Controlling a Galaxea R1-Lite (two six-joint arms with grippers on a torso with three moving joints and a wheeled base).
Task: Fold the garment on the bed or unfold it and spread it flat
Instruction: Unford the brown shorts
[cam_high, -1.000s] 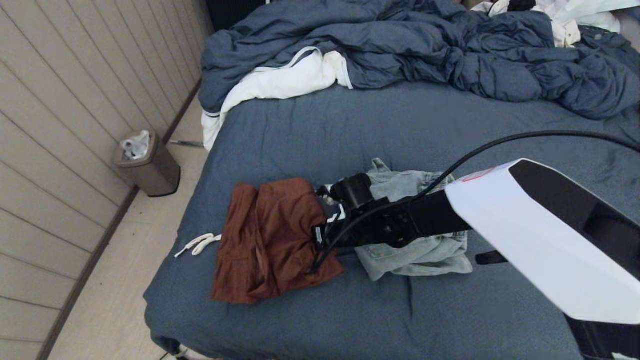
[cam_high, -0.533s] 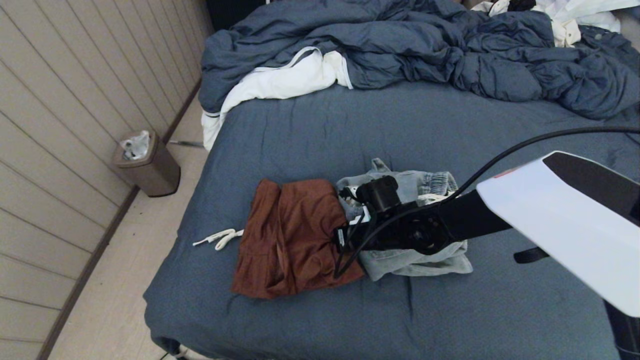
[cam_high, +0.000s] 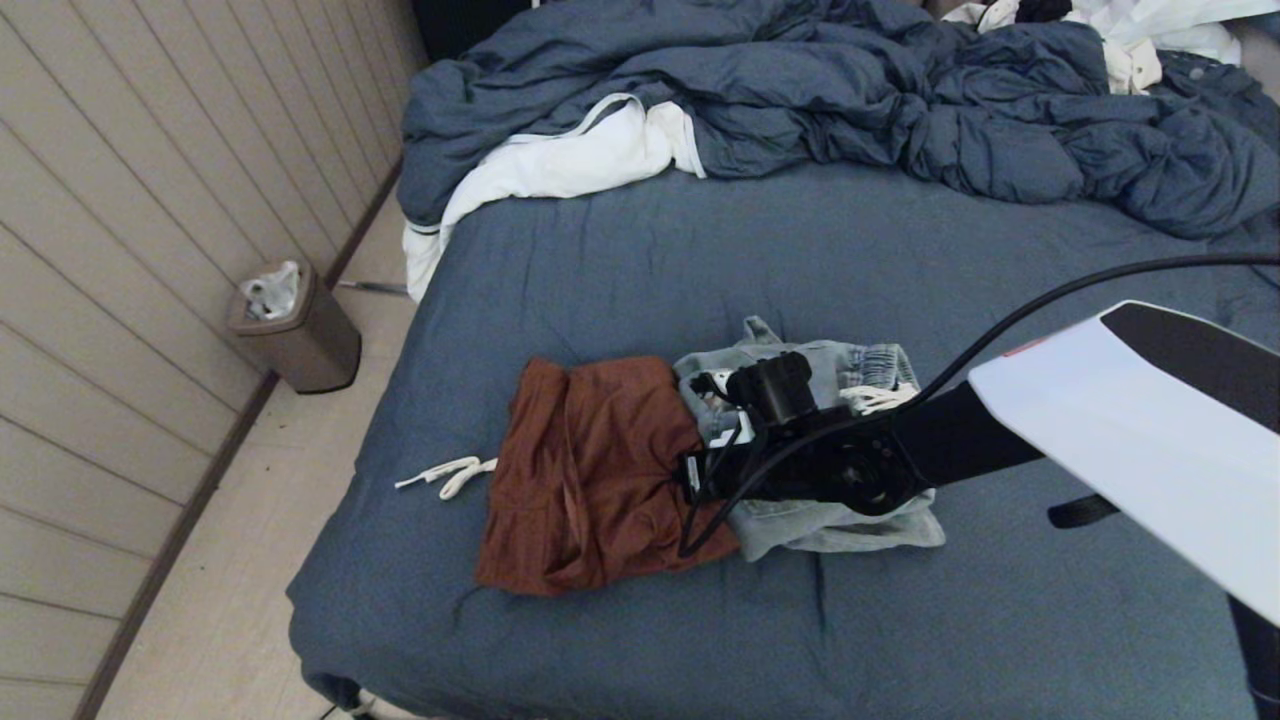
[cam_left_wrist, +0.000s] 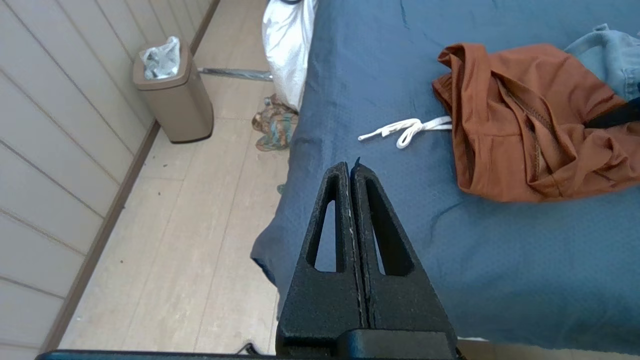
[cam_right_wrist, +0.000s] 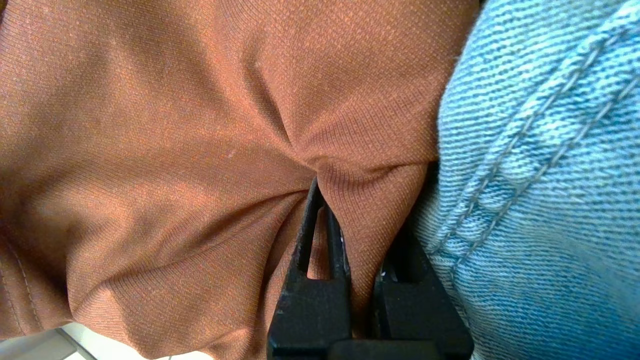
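Note:
A crumpled rust-brown garment (cam_high: 590, 480) lies on the bed's slate-blue sheet (cam_high: 700, 260), toward the near left. Its white drawstring (cam_high: 450, 475) trails off to the left. My right gripper (cam_right_wrist: 357, 200) is shut on a pinched fold of this rust-brown garment (cam_right_wrist: 175, 125) at its right edge, pressed against a light denim garment (cam_right_wrist: 540, 175). In the head view the right wrist (cam_high: 800, 465) covers the grip. My left gripper (cam_left_wrist: 350, 167) is shut on nothing and hovers over the bed's near left corner, apart from the rust-brown garment (cam_left_wrist: 540, 125).
The denim garment (cam_high: 850, 520) lies folded under the right arm. A rumpled dark blue duvet (cam_high: 850, 90) with white lining fills the far side of the bed. A brown bin (cam_high: 295, 330) stands on the floor by the left wall. A patterned cloth (cam_left_wrist: 272, 122) lies on the floor.
My right gripper has dragged the rust-brown garment to the right, against the denim garment. The white drawstring has trailed along with it, further onto the bed.

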